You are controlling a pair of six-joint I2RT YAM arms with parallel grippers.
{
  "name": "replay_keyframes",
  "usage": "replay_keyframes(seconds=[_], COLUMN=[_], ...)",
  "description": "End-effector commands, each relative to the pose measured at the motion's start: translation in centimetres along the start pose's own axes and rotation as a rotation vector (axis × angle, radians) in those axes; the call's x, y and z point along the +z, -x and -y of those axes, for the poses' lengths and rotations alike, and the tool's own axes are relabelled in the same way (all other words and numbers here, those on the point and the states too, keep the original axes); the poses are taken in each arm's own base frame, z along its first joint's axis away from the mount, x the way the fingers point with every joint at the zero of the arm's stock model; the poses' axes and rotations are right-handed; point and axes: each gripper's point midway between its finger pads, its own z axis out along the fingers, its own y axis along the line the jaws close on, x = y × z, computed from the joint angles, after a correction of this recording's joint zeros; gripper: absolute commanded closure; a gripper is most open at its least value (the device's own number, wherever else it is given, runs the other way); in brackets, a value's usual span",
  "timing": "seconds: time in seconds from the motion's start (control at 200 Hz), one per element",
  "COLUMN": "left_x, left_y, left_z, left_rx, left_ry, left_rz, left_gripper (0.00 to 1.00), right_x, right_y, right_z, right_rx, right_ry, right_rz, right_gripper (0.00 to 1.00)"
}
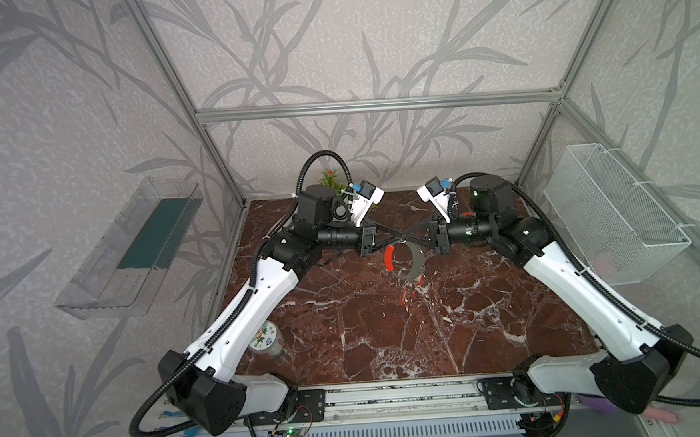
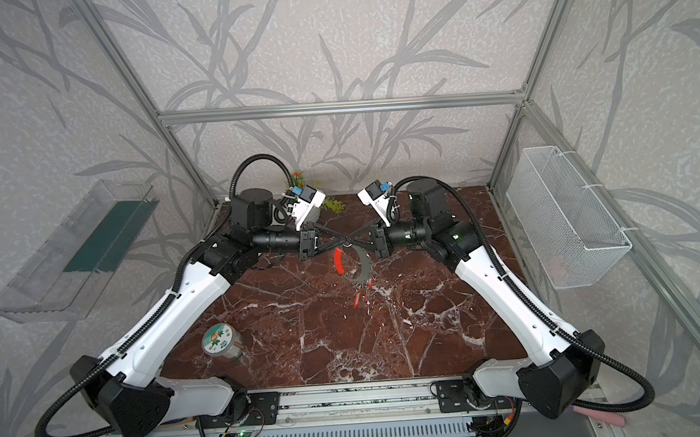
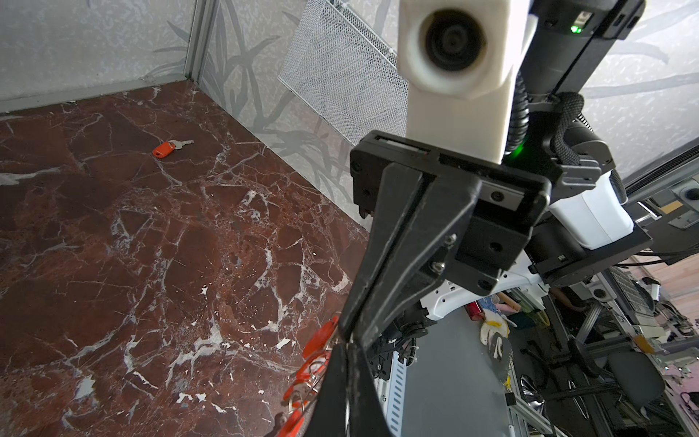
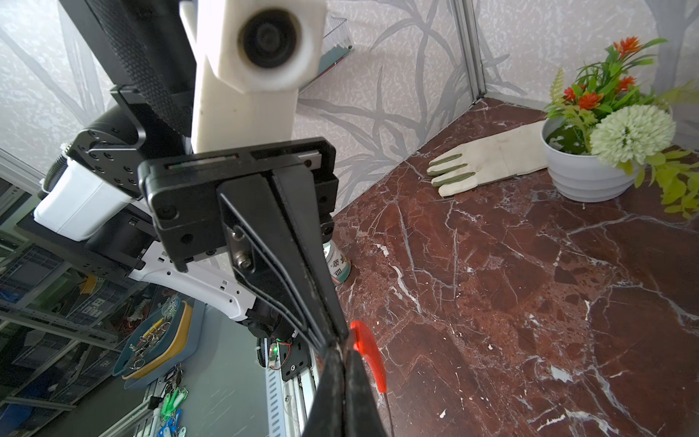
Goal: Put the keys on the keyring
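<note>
Above the middle of the marble table (image 1: 347, 332), my left gripper (image 1: 398, 238) and right gripper (image 1: 406, 237) meet tip to tip. Both are shut on the top of the keyring (image 1: 417, 265). This thin grey hoop hangs below them, its red sleeve (image 1: 389, 257) on the left side. Several keys (image 1: 407, 294) with red-orange tags dangle from its lowest part. In the left wrist view those keys (image 3: 317, 342) hang beside my shut left gripper (image 3: 347, 346). In the right wrist view the red sleeve (image 4: 368, 352) starts right at my shut right gripper (image 4: 342, 348). One loose key (image 3: 172, 146) lies flat on the table near the right wall.
A round tin (image 1: 266, 339) lies beside the left arm. A potted plant (image 4: 582, 178) and a white glove (image 4: 488, 159) sit in the far left corner. A mesh basket (image 1: 614, 211) hangs on the right wall, a clear tray (image 1: 133, 249) on the left wall.
</note>
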Motion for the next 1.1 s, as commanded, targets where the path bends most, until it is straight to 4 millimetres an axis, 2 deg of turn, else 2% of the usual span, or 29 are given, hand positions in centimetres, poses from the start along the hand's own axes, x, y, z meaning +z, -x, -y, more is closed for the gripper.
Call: replay_keyframes(seconds=[0.0,0.07,0.13,0.24,0.33,0.425,0.645,0.85,1.095], left_x=[0.7,0.7,0.7,0.4,0.1,-0.1,-0.6,-1.5,-1.5], left_y=[-0.3,-0.2,0.0,0.7,1.3,1.9,3.4,5.0,5.2], left_z=[1.6,1.6,1.4,1.1,1.1,1.2,1.2,1.5,1.8], left_rx=[0.005,0.006,0.011,0.032,0.051,0.063,0.084,0.095,0.090], left_ry=[-0.062,-0.057,-0.047,-0.009,0.012,0.015,0.038,0.053,0.035], left_rz=[-0.029,-0.022,-0.008,0.034,0.079,0.113,0.208,0.304,0.308], left_gripper=[1.00,1.00,1.00,1.00,1.00,1.00,1.00,1.00,1.00], right_x=[-0.5,-0.5,-0.5,-1.2,-2.3,-3.3,-4.1,-3.7,-2.7], right_y=[1.8,1.7,1.6,1.8,2.4,2.6,2.7,3.4,4.1], right_z=[-1.3,-1.2,-1.0,-0.3,0.7,1.4,2.1,2.0,0.7], right_rx=[-0.066,-0.062,-0.054,-0.024,0.019,0.032,0.051,0.090,0.064], right_ry=[0.021,0.017,0.007,-0.017,-0.035,-0.064,-0.106,-0.075,-0.029], right_rz=[0.066,0.070,0.073,0.100,0.162,0.224,0.319,0.374,0.376], right_gripper=[1.00,1.00,0.89,0.79,0.74,0.74,0.73,0.73,0.74])
